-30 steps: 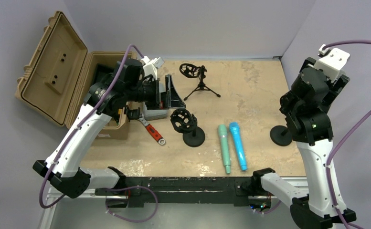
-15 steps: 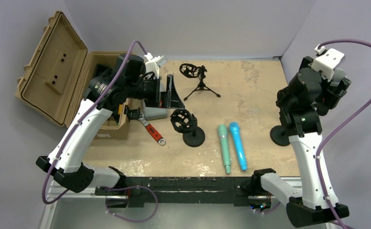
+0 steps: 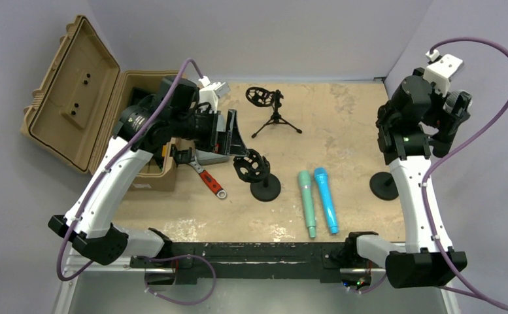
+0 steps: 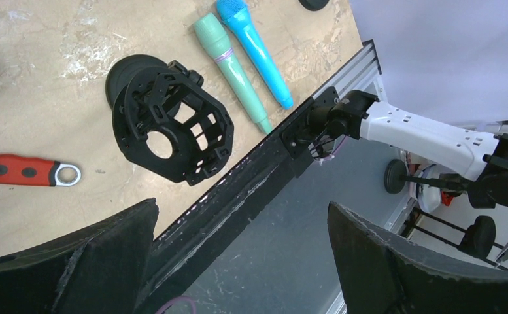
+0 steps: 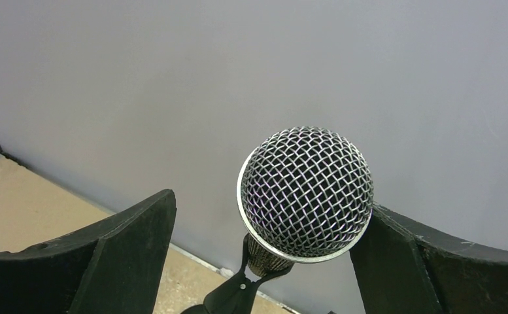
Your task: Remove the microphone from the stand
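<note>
A silver mesh-headed microphone (image 5: pixel 305 190) sits in a black clip (image 5: pixel 238 294) on its stand, whose round base (image 3: pixel 385 186) rests at the table's right. In the top view the mic head (image 3: pixel 460 99) shows high at the right edge. My right gripper (image 5: pixel 270 206) is open, one finger on each side of the mic head, the right finger close against it; in the top view it (image 3: pixel 456 110) is raised high. My left gripper (image 4: pixel 242 206) is open and empty, hovering above the table's left half (image 3: pixel 233 135).
A black shock-mount stand (image 3: pixel 254 170) stands at the centre, with a green microphone (image 3: pixel 307 194) and a blue microphone (image 3: pixel 325 199) lying to its right. A red-handled wrench (image 3: pixel 208 178) lies left of it. A tripod stand (image 3: pixel 272 108) is at the back, an open tan case (image 3: pixel 74 91) at the left.
My right arm has lowered and swung back and to the left, bringing its open fingers around the mic head. My left gripper has shifted slightly towards the shock-mount stand.
</note>
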Action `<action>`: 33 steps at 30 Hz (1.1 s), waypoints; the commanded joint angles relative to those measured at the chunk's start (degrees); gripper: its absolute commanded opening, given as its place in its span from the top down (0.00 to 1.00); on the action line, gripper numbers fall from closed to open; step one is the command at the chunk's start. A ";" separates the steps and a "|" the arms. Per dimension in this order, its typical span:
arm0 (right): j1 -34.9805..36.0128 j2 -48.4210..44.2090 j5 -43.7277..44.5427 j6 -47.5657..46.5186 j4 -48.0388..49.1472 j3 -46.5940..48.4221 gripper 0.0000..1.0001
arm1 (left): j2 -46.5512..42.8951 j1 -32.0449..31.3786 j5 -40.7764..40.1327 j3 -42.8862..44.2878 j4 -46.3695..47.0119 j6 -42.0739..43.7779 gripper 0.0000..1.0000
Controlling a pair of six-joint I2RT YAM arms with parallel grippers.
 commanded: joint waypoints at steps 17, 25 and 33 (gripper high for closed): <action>-1.34 -2.81 -11.97 -1.95 11.09 -1.70 0.71 | -3.26 -0.25 0.22 0.32 0.53 1.70 0.01; 7.29 1.66 -28.42 6.06 2.43 6.09 1.00 | -2.43 -0.21 -1.68 1.25 1.48 -0.23 0.01; 13.17 8.25 -35.40 13.61 -1.79 14.01 1.00 | -4.40 -0.20 -3.74 -2.22 6.51 -3.65 0.01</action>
